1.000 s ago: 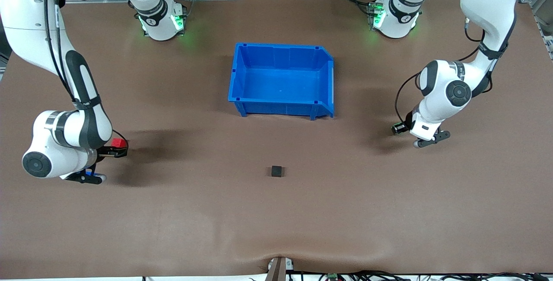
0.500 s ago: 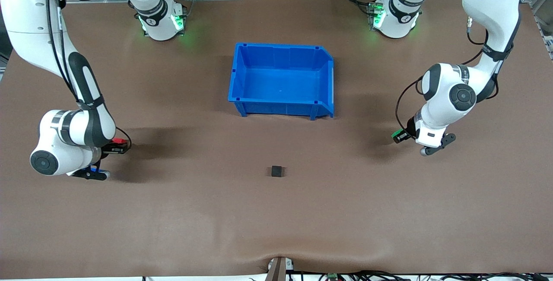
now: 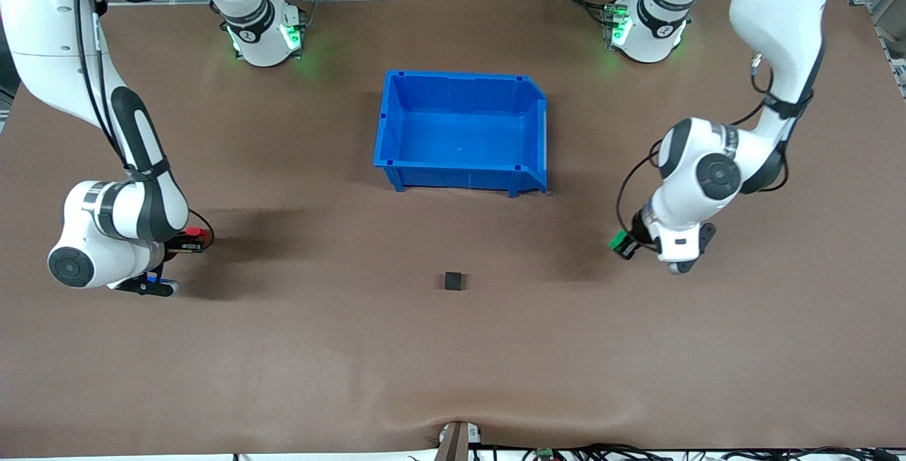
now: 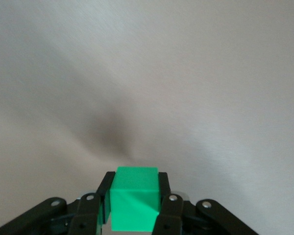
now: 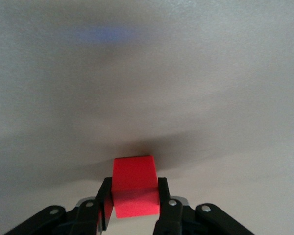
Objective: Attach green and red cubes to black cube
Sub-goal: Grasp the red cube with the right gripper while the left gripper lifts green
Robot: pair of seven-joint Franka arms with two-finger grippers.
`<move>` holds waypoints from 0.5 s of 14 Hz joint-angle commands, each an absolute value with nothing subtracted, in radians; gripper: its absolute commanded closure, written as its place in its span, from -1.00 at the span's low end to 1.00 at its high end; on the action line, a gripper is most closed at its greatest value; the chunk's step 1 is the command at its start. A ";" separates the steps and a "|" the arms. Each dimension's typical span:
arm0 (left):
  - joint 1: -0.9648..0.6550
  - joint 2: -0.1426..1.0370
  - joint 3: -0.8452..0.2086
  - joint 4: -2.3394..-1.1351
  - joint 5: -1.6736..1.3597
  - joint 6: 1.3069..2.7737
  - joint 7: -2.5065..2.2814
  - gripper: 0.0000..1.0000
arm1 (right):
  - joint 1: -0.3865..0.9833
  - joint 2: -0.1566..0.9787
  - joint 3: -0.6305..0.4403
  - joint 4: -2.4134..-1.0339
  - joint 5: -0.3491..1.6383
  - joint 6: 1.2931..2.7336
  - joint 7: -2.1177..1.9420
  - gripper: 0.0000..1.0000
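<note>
The black cube (image 3: 453,280) sits alone on the brown table, nearer the front camera than the blue bin. My left gripper (image 3: 623,243) is shut on the green cube (image 3: 621,242) and holds it over the table toward the left arm's end. In the left wrist view the green cube (image 4: 134,204) sits between the two black fingers. My right gripper (image 3: 197,238) is shut on the red cube (image 3: 198,235), over the table toward the right arm's end. In the right wrist view the red cube (image 5: 135,186) is clamped between the fingers.
An open blue bin (image 3: 463,171) stands at the table's middle, farther from the front camera than the black cube, and nothing shows inside it. Bare brown table lies between each gripper and the black cube.
My left gripper has moved with the green cube toward the table's middle and toward the black cube. My right gripper with the red cube has barely shifted.
</note>
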State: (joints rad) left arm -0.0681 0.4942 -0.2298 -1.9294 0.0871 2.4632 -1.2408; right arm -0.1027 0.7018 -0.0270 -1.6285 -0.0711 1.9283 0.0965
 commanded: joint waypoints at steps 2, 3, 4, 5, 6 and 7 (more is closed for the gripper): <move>-0.133 0.645 -0.224 -1.700 0.110 2.415 -1.499 1.00 | -0.059 0.693 -0.009 -1.518 0.063 1.740 0.263 1.00; -0.165 0.678 -0.216 -1.657 0.112 2.408 -1.556 1.00 | -0.029 0.692 -0.011 -1.476 0.072 1.664 0.322 1.00; -0.184 0.704 -0.215 -1.616 0.112 2.399 -1.593 1.00 | -0.003 0.696 -0.009 -1.439 0.077 1.629 0.386 1.00; -0.187 0.722 -0.216 -1.580 0.110 2.387 -1.615 1.00 | 0.021 0.698 -0.009 -1.428 0.098 1.629 0.459 1.00; -0.190 0.736 -0.218 -1.554 0.109 2.381 -1.632 1.00 | 0.053 0.699 -0.009 -1.425 0.135 1.635 0.541 1.00; -0.205 0.750 -0.218 -1.545 0.103 2.381 -1.652 1.00 | 0.095 0.701 -0.011 -1.416 0.184 1.653 0.631 1.00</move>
State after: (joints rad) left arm -0.1834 0.7030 -0.2267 -1.6240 0.0886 2.4161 -1.6005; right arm 0.0344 0.6929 -0.0034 -1.4386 0.1214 1.6505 0.4889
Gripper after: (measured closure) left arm 0.604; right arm 0.599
